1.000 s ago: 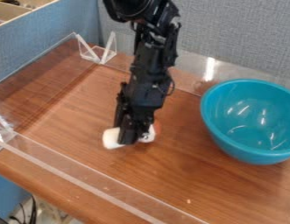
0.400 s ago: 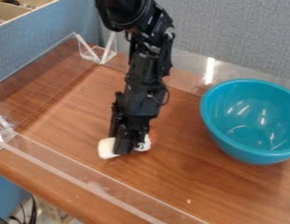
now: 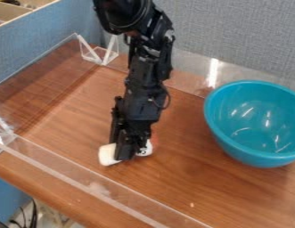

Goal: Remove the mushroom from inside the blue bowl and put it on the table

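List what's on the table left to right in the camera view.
Mushroom at the gripper, low on the table → blue bowl, empty, at the right edge.

bowl [image 3: 254, 122] is sitting on the table [image 3: 66, 98] at the right, well apart from the arm. gripper [image 3: 123, 151] is pointing down at table centre-front, mushroom [image 3: 109, 156] held between its fingers, near the front wall [image 3: 102, 191].
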